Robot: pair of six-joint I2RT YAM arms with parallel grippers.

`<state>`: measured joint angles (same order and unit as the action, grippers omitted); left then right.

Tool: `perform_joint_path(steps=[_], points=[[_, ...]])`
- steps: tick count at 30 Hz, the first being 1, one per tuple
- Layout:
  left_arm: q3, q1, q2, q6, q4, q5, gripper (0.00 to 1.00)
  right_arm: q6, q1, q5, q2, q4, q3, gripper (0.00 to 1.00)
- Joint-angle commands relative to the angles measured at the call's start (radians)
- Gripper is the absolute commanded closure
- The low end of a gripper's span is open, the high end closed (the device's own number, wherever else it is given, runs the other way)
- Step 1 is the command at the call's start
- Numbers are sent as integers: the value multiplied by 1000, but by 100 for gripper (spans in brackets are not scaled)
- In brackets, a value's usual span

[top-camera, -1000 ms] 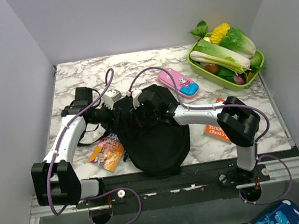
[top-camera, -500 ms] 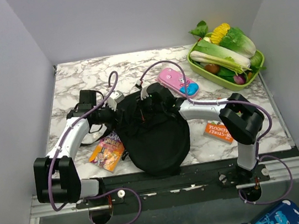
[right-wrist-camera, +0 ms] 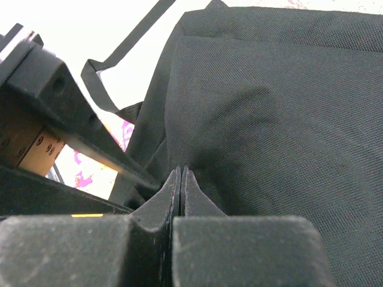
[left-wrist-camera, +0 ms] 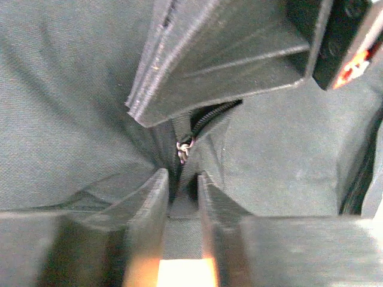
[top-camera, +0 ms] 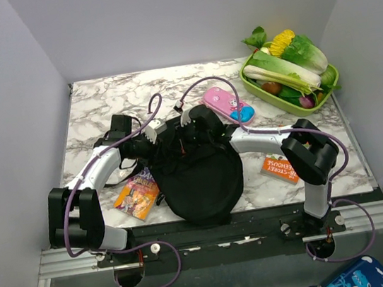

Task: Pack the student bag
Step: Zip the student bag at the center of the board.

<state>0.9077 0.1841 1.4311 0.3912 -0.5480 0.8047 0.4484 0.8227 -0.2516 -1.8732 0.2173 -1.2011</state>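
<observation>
Top external: both arms reach inward, left tool (top-camera: 158, 137) still closing on the student bag and right tool (top-camera: 181, 130) pinching it.

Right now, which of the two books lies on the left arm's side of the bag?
The purple-and-yellow book, beside the student bag's left edge. The orange book lies right of it, partly under the right arm.

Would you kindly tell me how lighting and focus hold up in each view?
Top external: even and sharp, but the student bag is a near-featureless black mass. Left wrist: dim; the left claw blurs up close, while the zipper is sharper. Right wrist: the background beyond the bag is blown out white, and the right claw is soft.
</observation>
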Motion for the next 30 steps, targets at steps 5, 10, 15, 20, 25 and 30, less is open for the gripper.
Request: perform_joint_path(steps=[5, 10, 15, 20, 25, 30], points=[[46, 32, -23, 69, -101, 7, 97, -16, -23, 20, 29, 16, -20, 99], [56, 35, -52, 98, -159, 4, 100, -39, -57, 92, 40, -64, -31, 99], [30, 35, -78, 115, -175, -27, 100, -39, -128, 95, 72, -52, 12, 99], [28, 34, -90, 124, -187, -48, 100, -79, -161, 152, 82, -82, 11, 99], [30, 34, -100, 130, -194, -61, 100, -122, -171, 245, 80, -136, 0, 99], [34, 34, -113, 129, -190, -79, 100, -149, -174, 590, 68, -212, 3, 99]])
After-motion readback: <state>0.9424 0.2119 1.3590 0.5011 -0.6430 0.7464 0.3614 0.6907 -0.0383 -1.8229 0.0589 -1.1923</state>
